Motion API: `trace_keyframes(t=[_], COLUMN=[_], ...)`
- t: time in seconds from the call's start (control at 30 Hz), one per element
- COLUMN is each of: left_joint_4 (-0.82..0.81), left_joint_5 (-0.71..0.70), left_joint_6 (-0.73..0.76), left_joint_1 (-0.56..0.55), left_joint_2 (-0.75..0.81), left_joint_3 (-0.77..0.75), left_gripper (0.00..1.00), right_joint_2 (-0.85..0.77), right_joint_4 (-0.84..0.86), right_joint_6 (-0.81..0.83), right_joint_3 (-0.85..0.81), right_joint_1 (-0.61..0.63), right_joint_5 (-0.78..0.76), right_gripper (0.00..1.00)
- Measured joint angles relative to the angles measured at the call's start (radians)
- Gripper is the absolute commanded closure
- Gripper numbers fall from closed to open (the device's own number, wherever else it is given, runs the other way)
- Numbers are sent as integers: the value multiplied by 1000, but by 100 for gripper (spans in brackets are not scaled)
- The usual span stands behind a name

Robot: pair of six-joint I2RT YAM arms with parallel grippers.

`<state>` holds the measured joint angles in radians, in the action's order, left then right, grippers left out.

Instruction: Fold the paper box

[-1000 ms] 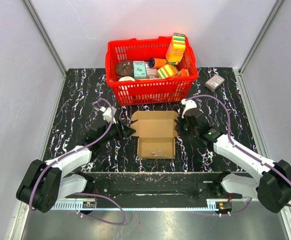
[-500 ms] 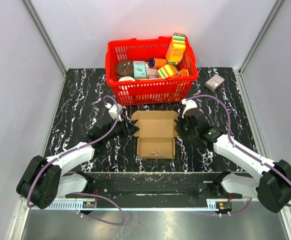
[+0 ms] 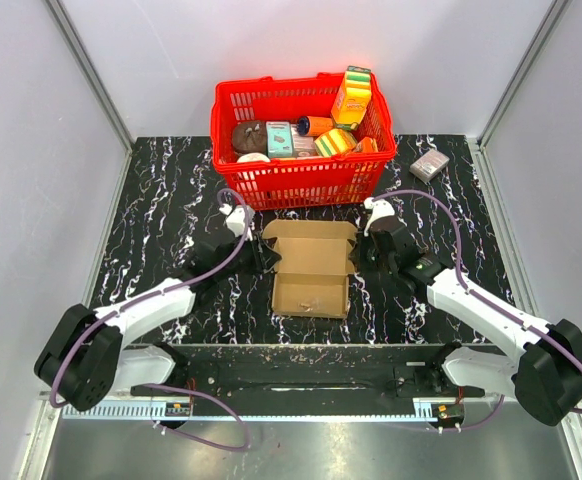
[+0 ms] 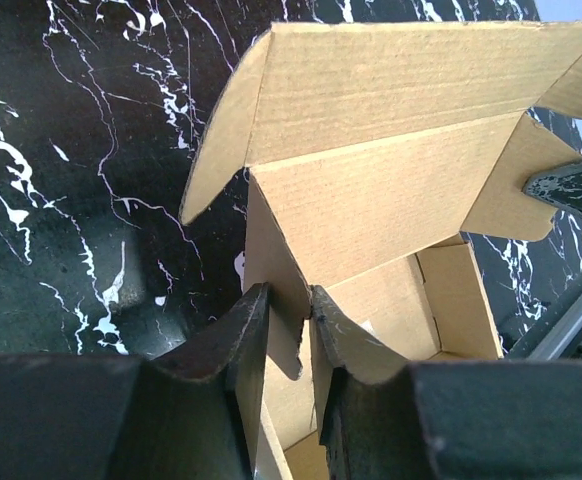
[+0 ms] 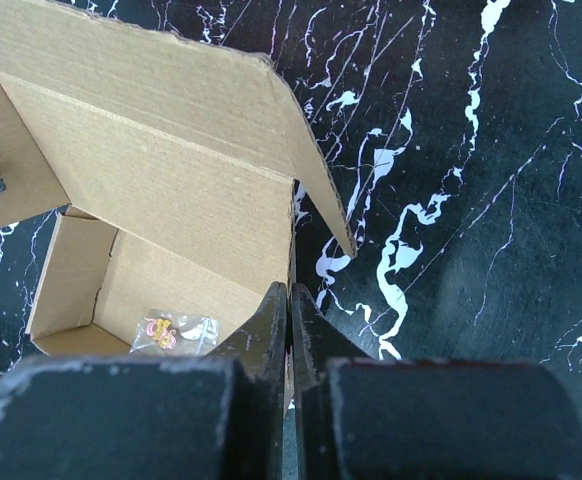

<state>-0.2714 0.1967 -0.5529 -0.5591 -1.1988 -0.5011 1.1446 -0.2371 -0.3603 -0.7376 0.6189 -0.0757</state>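
Observation:
The brown paper box (image 3: 311, 265) lies open in the middle of the black marbled table, its lid tilted back toward the basket. A small clear packet (image 5: 176, 332) rests on its floor. My left gripper (image 3: 261, 258) is at the box's left side. In the left wrist view my left gripper (image 4: 289, 292) has closed on the side flap of the paper box (image 4: 391, 190), which touches both fingers. My right gripper (image 3: 359, 255) is at the right side. In the right wrist view my right gripper (image 5: 290, 300) is shut on the thin right wall of the paper box (image 5: 161, 190).
A red basket (image 3: 301, 180) full of printed packages stands just behind the box. A small grey-pink box (image 3: 429, 165) lies at the back right. Grey walls enclose the table on three sides, and a metal rail (image 3: 311, 405) runs along the near edge.
My left gripper has moved in to the box's left side and its jaws have narrowed onto the flap. The box has shifted slightly. The right arm has stayed put.

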Motion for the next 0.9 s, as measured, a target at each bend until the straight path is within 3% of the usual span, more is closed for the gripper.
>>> trace_keyframes(t=[0.2, 0.5, 0.77, 0.9], left_joint_4=[69, 126, 137, 138], left_joint_5=[-95, -198, -235, -236], left_joint_6=[7, 3, -1, -4], left_joint_1=[-52, -108, -143, -154], left_joint_2=[-32, -48, -89, -95], left_joint_3=[-58, -96, -138, -146], left_gripper=[81, 81, 66, 64], right_joint_2=[-11, -31, -31, -31], right_joint_4=[-1, 0, 0, 0], right_joint_6=[-15, -61, -68, -68], right_joint_3=[8, 20, 20, 24], right_joint_1=[0, -1, -2, -2], right_joint_5=[-16, -36, -39, -38], right_gripper=[92, 92, 91, 91])
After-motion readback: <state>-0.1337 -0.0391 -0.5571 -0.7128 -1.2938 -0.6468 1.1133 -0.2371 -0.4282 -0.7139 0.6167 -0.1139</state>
